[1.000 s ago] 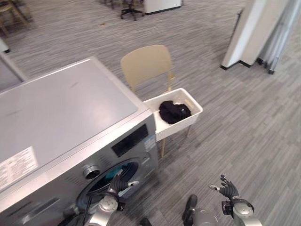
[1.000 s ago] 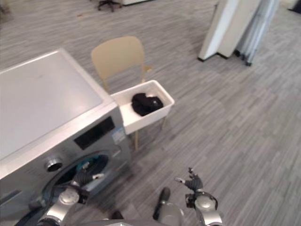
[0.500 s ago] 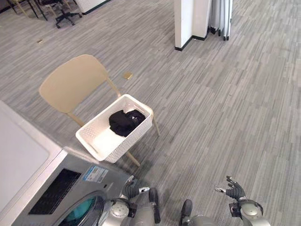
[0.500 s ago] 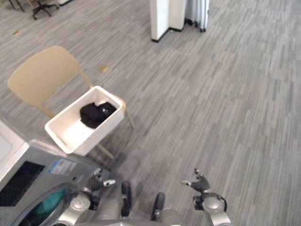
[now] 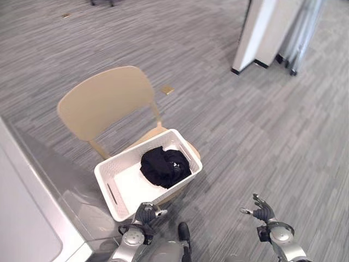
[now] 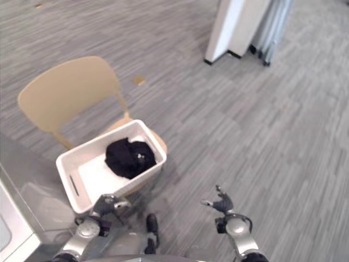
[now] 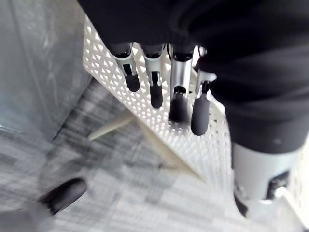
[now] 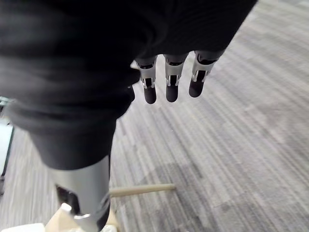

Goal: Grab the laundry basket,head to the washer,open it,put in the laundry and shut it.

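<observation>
Fingers of the left hand [image 5: 145, 213] and right hand [image 5: 260, 209] hang relaxed, empty, the right one over bare floor, the left one by the white laundry basket [image 5: 112, 176] overhanging the chair [image 5: 103, 101] seat's front edge; a one-sided grab could tip it off.

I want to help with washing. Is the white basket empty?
Not empty. The white basket holds a bunched black garment, beside bare white floor.
</observation>
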{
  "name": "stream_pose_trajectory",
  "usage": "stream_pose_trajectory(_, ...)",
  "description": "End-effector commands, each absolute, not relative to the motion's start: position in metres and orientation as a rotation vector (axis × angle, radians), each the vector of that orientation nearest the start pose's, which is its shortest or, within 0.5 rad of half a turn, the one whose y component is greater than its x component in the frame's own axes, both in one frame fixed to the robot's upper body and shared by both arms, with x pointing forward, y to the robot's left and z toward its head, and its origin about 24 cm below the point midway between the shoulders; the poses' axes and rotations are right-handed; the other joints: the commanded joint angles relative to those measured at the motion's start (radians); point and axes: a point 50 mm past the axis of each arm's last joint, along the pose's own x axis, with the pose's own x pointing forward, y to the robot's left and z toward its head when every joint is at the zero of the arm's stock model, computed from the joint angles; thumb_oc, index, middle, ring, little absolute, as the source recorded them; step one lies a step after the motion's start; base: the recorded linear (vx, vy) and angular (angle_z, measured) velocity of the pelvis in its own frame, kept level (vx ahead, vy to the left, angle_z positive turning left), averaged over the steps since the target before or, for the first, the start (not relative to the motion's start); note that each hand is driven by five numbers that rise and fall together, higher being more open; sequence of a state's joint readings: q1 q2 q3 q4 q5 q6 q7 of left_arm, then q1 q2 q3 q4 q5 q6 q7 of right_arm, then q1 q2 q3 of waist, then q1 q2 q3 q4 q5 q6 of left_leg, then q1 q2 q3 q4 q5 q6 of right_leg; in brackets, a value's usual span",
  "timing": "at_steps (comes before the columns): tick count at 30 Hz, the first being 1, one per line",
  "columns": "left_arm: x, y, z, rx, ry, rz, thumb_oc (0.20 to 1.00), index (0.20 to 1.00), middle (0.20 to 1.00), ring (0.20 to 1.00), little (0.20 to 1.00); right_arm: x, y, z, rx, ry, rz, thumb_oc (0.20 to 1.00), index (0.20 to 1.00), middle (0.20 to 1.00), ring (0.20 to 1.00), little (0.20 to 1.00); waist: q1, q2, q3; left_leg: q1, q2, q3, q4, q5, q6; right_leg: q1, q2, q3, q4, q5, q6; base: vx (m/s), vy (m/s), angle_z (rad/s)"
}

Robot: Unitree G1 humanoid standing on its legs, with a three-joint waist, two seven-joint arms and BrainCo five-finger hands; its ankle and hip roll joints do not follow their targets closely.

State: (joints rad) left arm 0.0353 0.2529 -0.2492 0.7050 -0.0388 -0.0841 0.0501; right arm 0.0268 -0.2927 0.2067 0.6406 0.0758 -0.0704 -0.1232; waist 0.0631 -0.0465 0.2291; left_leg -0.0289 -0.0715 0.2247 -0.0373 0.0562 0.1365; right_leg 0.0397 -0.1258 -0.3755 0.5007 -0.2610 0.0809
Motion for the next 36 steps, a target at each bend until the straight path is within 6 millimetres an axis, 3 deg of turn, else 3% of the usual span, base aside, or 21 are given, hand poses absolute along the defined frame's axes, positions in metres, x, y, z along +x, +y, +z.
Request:
stream_pose_trajectory(1,0.178,0.223,-0.096,0.355,0.636,-0.017,1.000,1.000,1.000,1.000,1.000,0.196,-0.224,-0.085,-0.348,0.576,-0.059,1.000,1.000,1.000,1.000,1.000,0.020,0.030,-0.040,-0.050,0.085,0.027,0.056,-0.057,-0.108,-0.091,0.003,0.039,-0.225,0.123,0.035,0.02,-0.078,0.98)
stream_pose_trajectory(3,0.179,0.221,-0.095,0.353,0.629,-0.022,1.000,1.000,1.000,1.000,1.000,0.198,-0.229,-0.083,-0.343,0.574,-0.083,1.000,1.000,1.000,1.000,1.000,0.008,0.033,-0.038,-0.039,0.069,-0.033,0.045,-0.058,-0.107,-0.127,0.021,0.107,-0.290,0.157,0.035,0.09,-0.090,0.98)
stream_pose_trajectory(6,0.182,0.218,-0.095,0.353,0.625,-0.030,1.000,1.000,1.000,1.000,1.000,0.197,-0.232,-0.082,-0.330,0.571,-0.106,1.000,1.000,1.000,1.000,1.000,-0.017,0.030,-0.025,-0.019,0.039,-0.143,0.040,-0.062,-0.105,-0.186,0.073,0.296,-0.349,0.201,0.047,0.10,-0.097,1.29)
stream_pose_trajectory(7,0.182,0.218,-0.095,0.353,0.625,-0.030,1.000,1.000,1.000,1.000,1.000,0.197,-0.232,-0.082,-0.330,0.571,-0.106,1.000,1.000,1.000,1.000,1.000,-0.017,0.030,-0.027,-0.022,0.039,-0.142,0.040,-0.060,-0.105,-0.189,0.074,0.296,-0.351,0.204,0.046,0.05,-0.080,1.65)
stream_pose_trajectory(9,0.185,0.214,-0.095,0.363,0.621,-0.052,1.000,1.000,1.000,1.000,1.000,0.196,-0.234,-0.081,-0.321,0.569,-0.114,1.000,1.000,1.000,1.000,1.000,-0.030,0.020,-0.019,-0.021,0.018,-0.215,0.061,-0.072,-0.105,-0.198,0.097,0.383,-0.374,0.226,0.040,0.05,-0.129,1.63)
stream_pose_trajectory(10,0.185,0.213,-0.095,0.357,0.618,-0.062,1.000,1.000,1.000,1.000,1.000,0.193,-0.235,-0.082,-0.324,0.574,-0.110,1.000,1.000,1.000,1.000,1.000,-0.025,0.011,-0.018,-0.027,0.007,-0.238,0.077,-0.079,-0.108,-0.182,0.090,0.389,-0.396,0.238,0.042,0.04,-0.151,1.26)
stream_pose_trajectory(14,0.174,0.212,-0.100,0.325,0.654,-0.072,1.000,1.000,1.000,1.000,1.000,0.199,-0.237,-0.075,-0.408,0.532,-0.053,1.000,1.000,1.000,1.000,1.000,-0.001,-0.003,-0.039,-0.054,0.008,-0.299,0.110,-0.084,-0.137,-0.104,0.075,0.299,-0.478,0.249,0.027,0.07,-0.249,1.42)
stream_pose_trajectory(18,0.167,0.217,-0.102,0.336,0.674,-0.067,1.000,1.000,1.000,1.000,1.000,0.219,-0.244,-0.040,-0.614,0.364,0.011,1.000,1.000,1.000,1.000,1.000,0.019,-0.007,-0.028,-0.087,0.013,-0.329,0.124,-0.063,-0.163,-0.068,0.070,0.213,-0.500,0.233,0.017,-0.01,-0.129,0.58)
stream_pose_trajectory(20,0.165,0.218,-0.102,0.344,0.675,-0.067,1.000,1.000,1.000,1.000,1.000,0.228,-0.248,-0.020,-0.713,0.272,0.033,1.000,1.000,1.000,1.000,1.000,0.015,-0.008,-0.023,-0.105,0.024,-0.308,0.126,-0.055,-0.171,-0.057,0.060,0.165,-0.507,0.225,0.016,-0.02,-0.065,1.16)
stream_pose_trajectory(26,0.167,0.226,-0.102,0.397,0.675,-0.047,1.000,1.000,1.000,1.000,1.000,0.248,-0.245,0.019,-0.987,0.108,0.167,1.000,1.000,1.000,1.000,1.000,0.013,-0.018,-0.009,-0.130,0.102,-0.111,0.125,-0.059,-0.159,-0.046,0.033,0.046,-0.504,0.202,0.011,-0.01,-0.027,0.74)
stream_pose_trajectory(33,0.165,0.244,-0.101,0.440,0.683,0.000,1.000,1.000,1.000,1.000,1.000,0.281,-0.237,0.032,-1.229,0.043,0.261,1.000,1.000,1.000,1.000,1.000,0.073,-0.029,0.010,-0.158,0.103,-0.109,0.106,-0.045,-0.157,-0.073,0.020,0.001,-0.469,0.182,0.012,0.07,0.029,0.24)
stream_pose_trajectory(36,0.178,0.249,-0.094,0.426,0.642,0.059,1.000,1.000,1.000,1.000,1.000,0.307,-0.243,0.034,-1.423,0.051,0.225,1.000,1.000,1.000,1.000,1.000,0.115,-0.015,0.048,-0.212,0.093,-0.132,0.100,-0.022,-0.160,-0.129,0.005,-0.023,-0.434,0.180,0.010,0.01,0.053,0.26)
